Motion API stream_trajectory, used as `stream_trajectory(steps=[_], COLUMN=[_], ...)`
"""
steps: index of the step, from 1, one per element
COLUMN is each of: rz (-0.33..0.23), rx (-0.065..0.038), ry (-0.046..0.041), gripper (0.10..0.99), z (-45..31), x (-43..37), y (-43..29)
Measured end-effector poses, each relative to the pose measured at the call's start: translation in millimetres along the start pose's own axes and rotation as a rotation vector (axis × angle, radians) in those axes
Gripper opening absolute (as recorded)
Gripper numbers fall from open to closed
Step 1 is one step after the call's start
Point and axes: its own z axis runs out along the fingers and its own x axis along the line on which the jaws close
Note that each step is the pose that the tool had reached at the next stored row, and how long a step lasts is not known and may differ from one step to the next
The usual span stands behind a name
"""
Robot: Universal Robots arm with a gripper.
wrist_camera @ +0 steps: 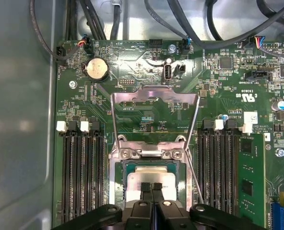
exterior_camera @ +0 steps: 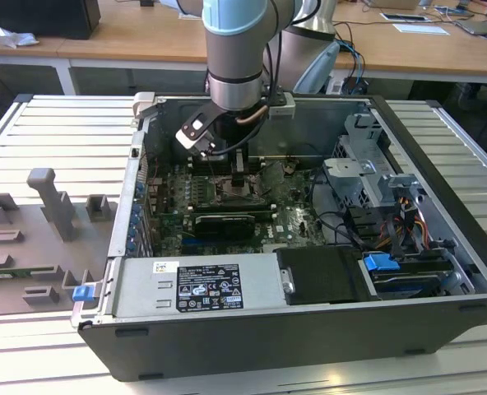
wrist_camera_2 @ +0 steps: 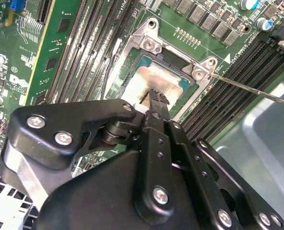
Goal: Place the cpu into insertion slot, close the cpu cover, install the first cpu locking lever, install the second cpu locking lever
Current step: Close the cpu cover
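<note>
Inside the open dark grey computer case (exterior_camera: 441,164), which lies on the slatted metal table (exterior_camera: 54,123), we see the black two-fingered gripper (exterior_camera: 238,177) lowered over the green circuit board (wrist_camera: 132,72). Both wrist views show the cpu (wrist_camera: 151,175), a small flat square chip with a pale silver-grey top. It lies in the insertion slot (wrist_camera: 116,184), the square socket with a silvery metal rim set between two banks of long black memory slots (wrist_camera: 82,177). The chip looks level and square to the rim, so we judge the placement done or all but done. The jaws are clenched together with nothing between them, their tips over one edge of the chip; we cannot tell whether they touch it. The cpu cover (wrist_camera: 154,95), a thin silvery frame plate with a large square cut-out, stands swung open on its hinge, off the socket and apart from the gripper. A thin steel locking lever (wrist_camera_2: 247,88) juts out beside the socket, unlatched.

We take the step in hand to be seating the chip. To do it well, we advise light pressure, straight down, nearer the chip's middle than its edge. We also advise no sideways drag that could shift it over the contacts. Any lift-off should rise straight, clear of the raised cover and the lever.
</note>
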Motion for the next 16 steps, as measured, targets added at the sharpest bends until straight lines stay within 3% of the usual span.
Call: stream_trajectory(steps=[7,10,12,14,15,16], rz=[0.000,0.000,0.000,0.000,0.000,0.000], rx=[0.006,0.008,0.009,0.009,0.009,0.009], ry=[0.0002,0.0001,0.0001,0.0002,0.0001,0.0003], gripper=[0.106,0.106,0.106,0.106,0.106,0.106], z=[-6.8,-14.1,-32.5,-42.4,-54.9,-58.0], x=[0.1,0.2,0.3,0.5,0.6,0.6], y=[1.3,1.9,3.4,4.1,5.1,6.3])
